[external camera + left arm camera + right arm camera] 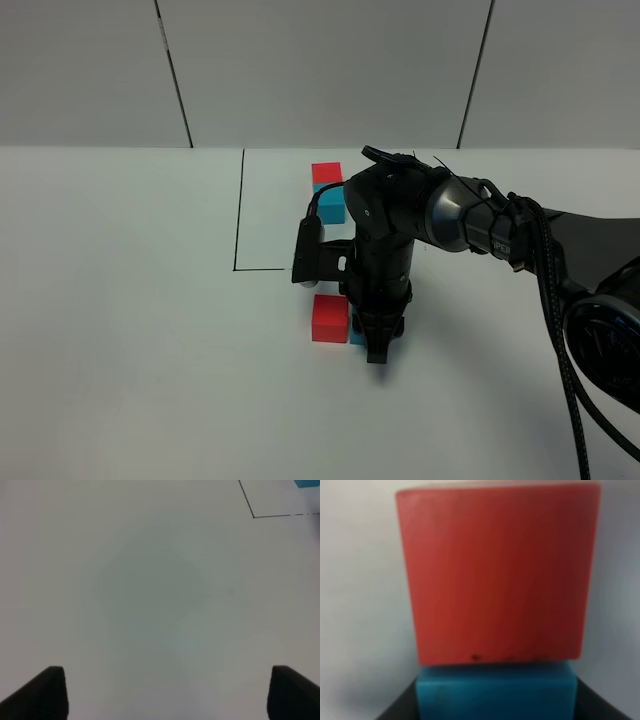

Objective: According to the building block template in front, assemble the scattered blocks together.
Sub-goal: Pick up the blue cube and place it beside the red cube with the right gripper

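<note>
**Join nearly made: teal cube being held against red cube**

Progress: The building block template (328, 190) is sitting untouched as the reference, red joined to teal. The two scattered blocks are lying together on the table (140, 330), on the near side of the template and apart from it. The red cube (330, 318) is resting free. The teal cube (495, 692) is sitting just beside it, on the side where the right arm is reaching in, and is mostly hidden under the right gripper (378, 348) in the high view. In the right wrist view the two faces are appearing to touch, edges roughly lined up. I cannot tell whether they are fully seated.

Grippers: The right gripper's fingers (402, 712) are lying against both sides of the teal cube, so I am judging them clamped on it. The left gripper (162, 692) is hanging over bare table with its fingers wide apart and nothing between them.

Remaining, as a judgement: confirming the join, releasing the teal cube and clearing the arm. The loose pair is running crosswise to the template's red-teal line, so its orientation may be needing a check.

Containers: None are showing. A thin black line (243, 210) is marking a corner on the table beside the template. It is a drawn boundary only and is holding nothing.
</note>
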{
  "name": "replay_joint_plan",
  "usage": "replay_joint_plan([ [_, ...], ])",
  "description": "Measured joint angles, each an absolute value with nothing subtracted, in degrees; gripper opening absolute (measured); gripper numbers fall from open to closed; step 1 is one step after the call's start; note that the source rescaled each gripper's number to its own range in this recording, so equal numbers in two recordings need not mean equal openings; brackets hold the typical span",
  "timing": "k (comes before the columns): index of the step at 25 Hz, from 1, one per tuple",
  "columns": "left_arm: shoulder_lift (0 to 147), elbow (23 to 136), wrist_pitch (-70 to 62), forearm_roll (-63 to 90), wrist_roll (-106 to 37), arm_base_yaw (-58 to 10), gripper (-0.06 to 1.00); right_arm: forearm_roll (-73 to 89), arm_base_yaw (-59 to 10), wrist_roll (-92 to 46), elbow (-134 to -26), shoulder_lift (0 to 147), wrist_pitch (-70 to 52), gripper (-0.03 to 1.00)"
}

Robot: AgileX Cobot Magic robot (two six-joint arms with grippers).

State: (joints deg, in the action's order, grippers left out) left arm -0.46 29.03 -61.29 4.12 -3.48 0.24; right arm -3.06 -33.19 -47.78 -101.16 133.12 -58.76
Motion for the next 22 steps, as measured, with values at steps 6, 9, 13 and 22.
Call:
replay_joint_plan([
  [6,-0.5,29.0,-61.3,4.1,-3.5,0.2,0.88,-2.7,-33.2,-48.1,-101.2,133.1,-58.3,0.00],
  [9,-0.5,29.0,-61.3,4.1,-3.5,0.2,0.88,-2.5,-33.2,-48.5,-101.2,133.1,-58.3,0.00],
  [13,-0.5,29.0,-61.3,4.1,-3.5,0.2,0.88,-2.4,-33.2,-49.2,-101.2,133.1,-58.3,0.00],
  [22,-0.5,29.0,-61.3,4.1,-3.5,0.2,0.88,-1.3,-33.2,-52.0,-101.2,133.1,-58.1,0.00],
])
